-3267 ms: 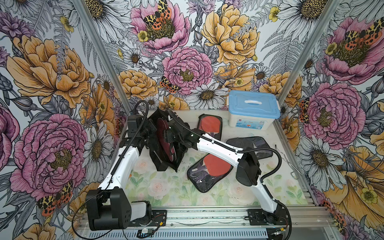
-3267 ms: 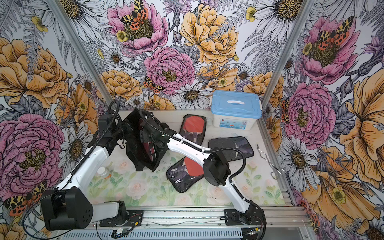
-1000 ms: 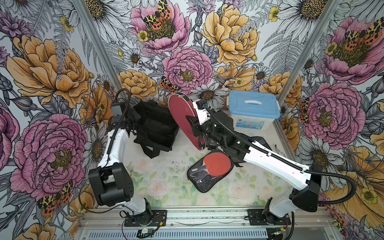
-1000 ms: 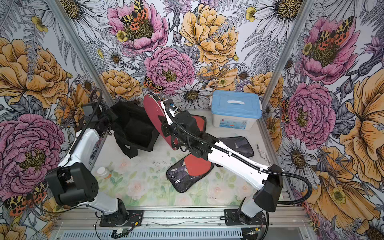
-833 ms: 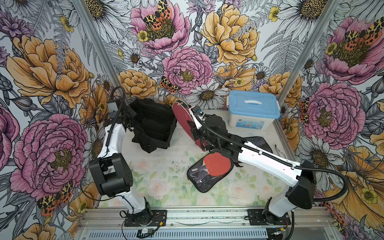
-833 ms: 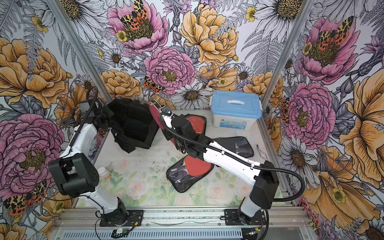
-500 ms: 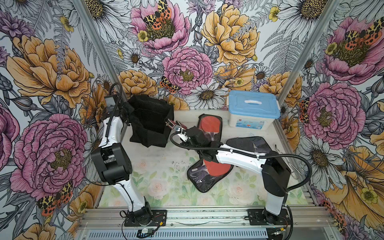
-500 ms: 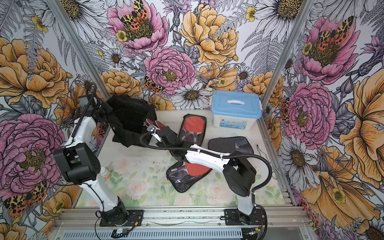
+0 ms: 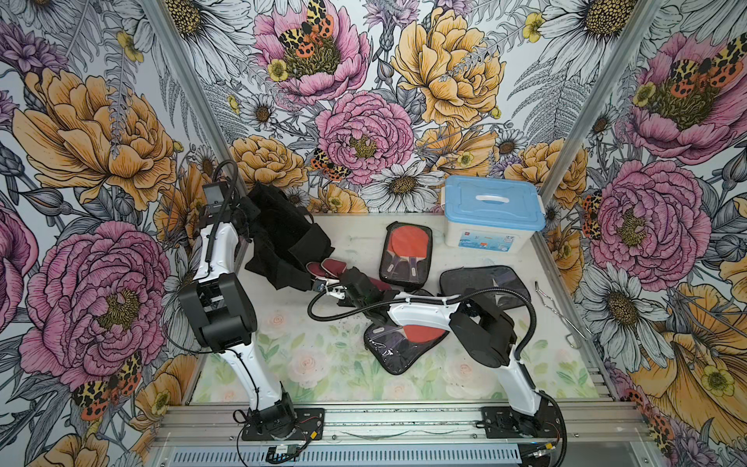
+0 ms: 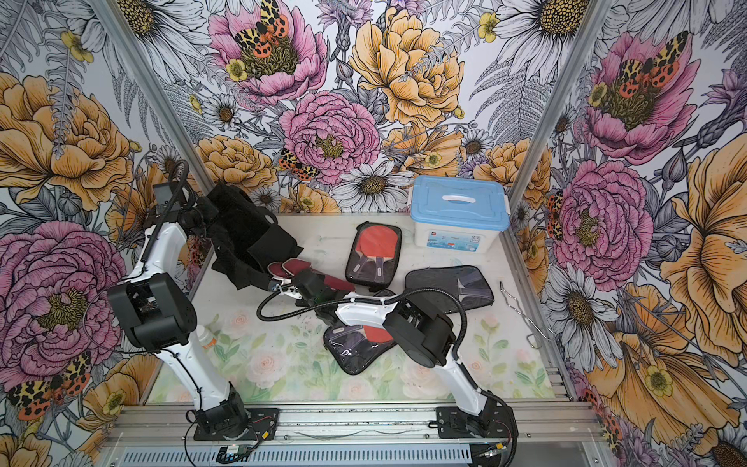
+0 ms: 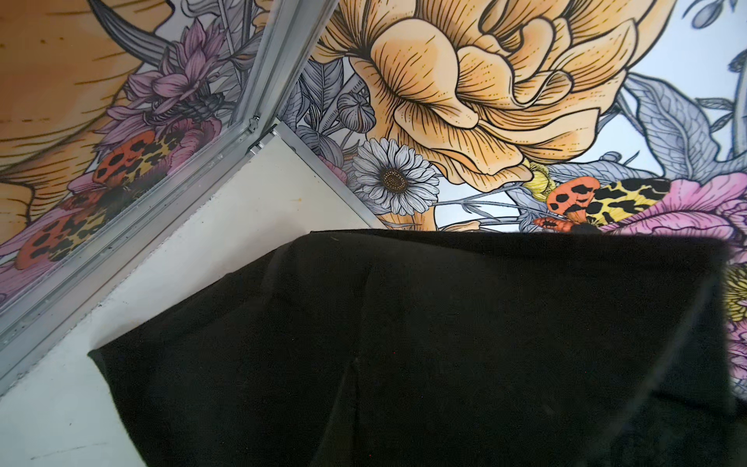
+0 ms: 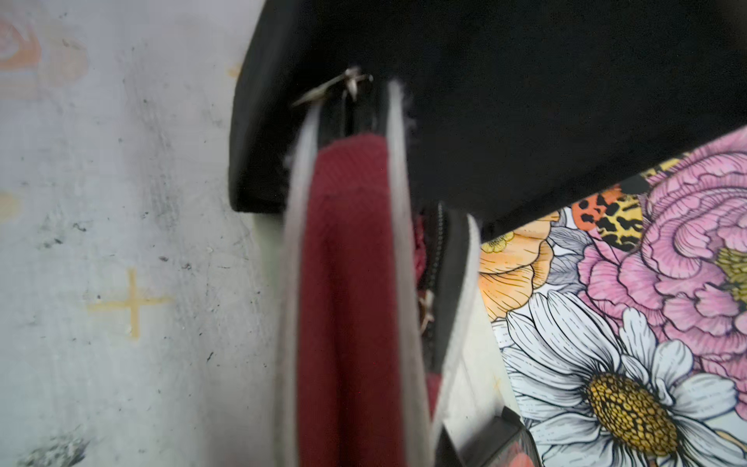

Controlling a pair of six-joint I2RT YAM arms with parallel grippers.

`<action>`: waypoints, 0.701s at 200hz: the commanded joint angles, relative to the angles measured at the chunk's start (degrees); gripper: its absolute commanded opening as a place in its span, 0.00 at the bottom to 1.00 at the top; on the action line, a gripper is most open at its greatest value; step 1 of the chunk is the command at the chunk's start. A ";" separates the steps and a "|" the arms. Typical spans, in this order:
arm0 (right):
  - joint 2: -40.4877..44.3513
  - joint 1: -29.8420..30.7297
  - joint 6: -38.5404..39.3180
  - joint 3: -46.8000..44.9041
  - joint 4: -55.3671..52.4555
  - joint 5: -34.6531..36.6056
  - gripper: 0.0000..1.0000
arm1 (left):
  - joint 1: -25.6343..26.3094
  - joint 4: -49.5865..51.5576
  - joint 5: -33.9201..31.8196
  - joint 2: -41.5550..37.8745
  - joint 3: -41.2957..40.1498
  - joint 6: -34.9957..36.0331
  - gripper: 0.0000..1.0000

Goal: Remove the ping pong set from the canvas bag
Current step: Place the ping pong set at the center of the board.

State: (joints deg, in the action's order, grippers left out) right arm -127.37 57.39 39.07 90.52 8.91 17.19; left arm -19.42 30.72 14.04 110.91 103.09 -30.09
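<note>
Top views, change: a second ago the right arm holds the cover (image 9: 329,267) high above the table (image 9: 323,364); now we see it down at table level, its near end against the lower edge of the bag (image 9: 283,238). The left arm has drawn the bag up toward the back left corner.
Meaning: we judge the last piece out of the bag, or nearly; letting go is what looks left.
Right pincer (image 9: 341,275): a narrow gap, clamped on the cover; in the right wrist view we see maroon cloth run straight ahead to the bag's black edge.
Left pincer (image 9: 246,208): together, pinching the bag's top; its fingers hide under black fabric in the left wrist view.
Bag: hangs slack from that grip, lower part on the table.
Set: back case (image 9: 406,250), front case (image 9: 388,351) and pouch (image 9: 481,283) lie apart from the bag, nearer the box (image 9: 491,214).
</note>
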 commanded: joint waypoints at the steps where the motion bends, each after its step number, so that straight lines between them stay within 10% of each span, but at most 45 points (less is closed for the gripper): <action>1: -3.65 0.32 3.74 6.49 0.52 -3.35 0.00 | -0.86 2.04 0.82 -0.17 1.65 0.52 0.00; 140: -10.84 -0.62 2.42 11.25 -1.79 -5.34 0.00 | 0.78 2.06 0.02 1.41 1.93 1.26 0.00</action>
State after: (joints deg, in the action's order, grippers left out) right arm -135.92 56.64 42.13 101.95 8.54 15.66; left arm -20.12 30.89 13.61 111.00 103.33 -29.39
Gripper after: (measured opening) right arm 0.257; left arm 0.046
